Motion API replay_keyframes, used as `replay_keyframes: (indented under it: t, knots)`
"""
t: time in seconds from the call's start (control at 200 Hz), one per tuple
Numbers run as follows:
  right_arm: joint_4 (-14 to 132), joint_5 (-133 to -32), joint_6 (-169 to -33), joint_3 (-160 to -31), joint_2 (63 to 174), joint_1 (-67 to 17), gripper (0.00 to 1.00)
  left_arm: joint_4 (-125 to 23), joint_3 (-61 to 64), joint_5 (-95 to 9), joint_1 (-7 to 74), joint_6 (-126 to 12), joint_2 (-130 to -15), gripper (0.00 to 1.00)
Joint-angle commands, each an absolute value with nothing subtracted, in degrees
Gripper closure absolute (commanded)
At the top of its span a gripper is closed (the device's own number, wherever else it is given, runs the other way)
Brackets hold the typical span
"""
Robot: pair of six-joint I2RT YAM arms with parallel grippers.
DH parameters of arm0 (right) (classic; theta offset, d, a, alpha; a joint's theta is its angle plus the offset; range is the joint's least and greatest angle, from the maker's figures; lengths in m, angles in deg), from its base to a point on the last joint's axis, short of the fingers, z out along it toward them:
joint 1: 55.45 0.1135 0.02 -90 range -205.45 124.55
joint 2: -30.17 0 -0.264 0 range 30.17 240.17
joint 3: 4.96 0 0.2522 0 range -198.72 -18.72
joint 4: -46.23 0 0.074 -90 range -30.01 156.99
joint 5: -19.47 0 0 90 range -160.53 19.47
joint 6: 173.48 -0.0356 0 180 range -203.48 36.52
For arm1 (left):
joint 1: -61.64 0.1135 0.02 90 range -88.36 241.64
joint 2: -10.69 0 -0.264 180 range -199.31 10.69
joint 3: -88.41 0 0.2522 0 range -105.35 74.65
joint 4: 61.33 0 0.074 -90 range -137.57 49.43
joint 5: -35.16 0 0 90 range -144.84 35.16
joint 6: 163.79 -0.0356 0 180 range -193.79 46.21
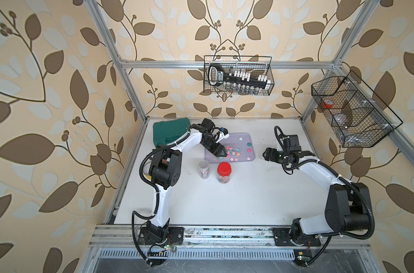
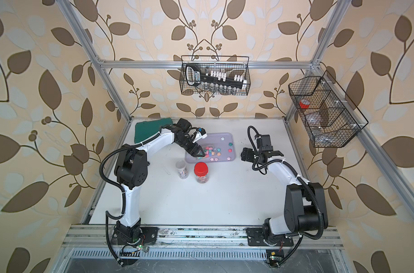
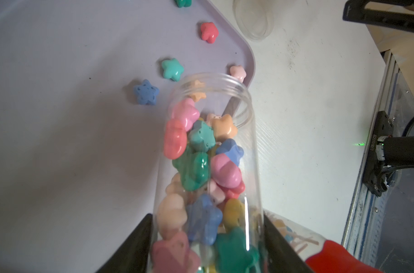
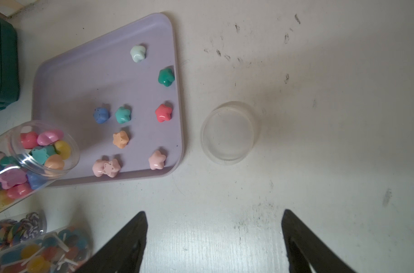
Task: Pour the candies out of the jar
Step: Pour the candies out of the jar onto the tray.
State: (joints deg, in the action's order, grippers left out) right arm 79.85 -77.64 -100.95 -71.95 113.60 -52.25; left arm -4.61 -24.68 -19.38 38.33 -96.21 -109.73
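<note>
My left gripper (image 3: 207,215) is shut on a clear, lidless jar (image 3: 208,141), one black finger on each side of its body. The jar is tipped, its mouth low over a lilac tray (image 3: 59,94). Pastel star-shaped candies (image 3: 194,170) fill the jar up to its neck. Several loose candies (image 4: 121,139) lie scattered on the tray (image 4: 83,82). Both top views show the left gripper (image 1: 219,152) (image 2: 198,152) at the tray's front left part. My right gripper (image 4: 214,211) (image 1: 266,154) hangs open over bare table, right of the tray, holding nothing.
A clear lid (image 4: 229,132) lies on the table just right of the tray. In front of the tray stand a red-capped jar (image 1: 224,173) of lollipops and an open jar (image 1: 204,170) of swirled sweets. A green case (image 1: 170,133) sits at the back left. Wire baskets (image 1: 239,75) hang on the walls.
</note>
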Motion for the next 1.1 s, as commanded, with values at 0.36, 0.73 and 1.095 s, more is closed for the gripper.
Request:
replay_keyframes:
  t: [0.36, 0.73, 1.095]
  knots:
    - [79.55, -79.04, -100.2, -71.3, 114.3, -52.86, 0.15, 1.39, -33.06, -23.24, 35.5, -101.24, -112.64, 0.42]
    - [79.32, -79.49, -100.26, -71.28, 114.54, -52.92, 0.15, 3.58, -36.37, -26.67, 33.79, -101.27, -113.14, 0.42]
    - [79.28, -80.13, -100.32, -71.5, 114.88, -52.9, 0.15, 5.95, -38.99, -29.73, 32.07, -101.04, -113.83, 0.42]
